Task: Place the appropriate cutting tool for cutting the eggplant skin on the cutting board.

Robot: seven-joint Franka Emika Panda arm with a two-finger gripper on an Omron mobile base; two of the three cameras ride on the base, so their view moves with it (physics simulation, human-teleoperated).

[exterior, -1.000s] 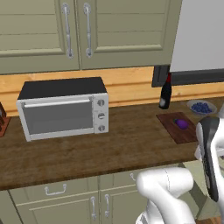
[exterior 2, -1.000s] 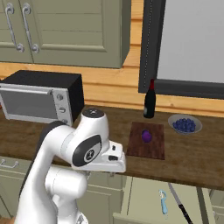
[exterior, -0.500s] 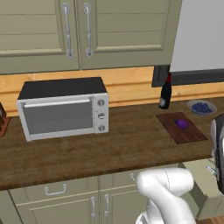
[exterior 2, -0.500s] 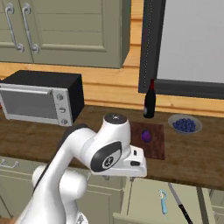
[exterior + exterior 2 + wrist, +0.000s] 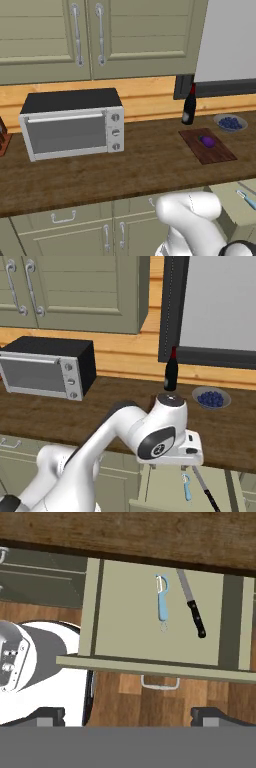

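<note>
Kitchen, wood counter (image 5: 100, 175) | we read no writing anywhere | eggplant (image 5: 208, 142) on board (image 5: 215, 152) | peeler (image 5: 162, 602) beside knife (image 5: 192, 610) in open drawer (image 5: 125, 617) | our gripper (image 5: 128, 714) above it, fingers wide apart, empty

Light-blue peeler (image 5: 162, 603) lay flat in open drawer (image 5: 120, 637) below the end effector (image 5: 128, 714). Purple eggplant (image 5: 208, 142) rested on dark reddish cutting board (image 5: 215, 151), beyond the end effector.
</note>
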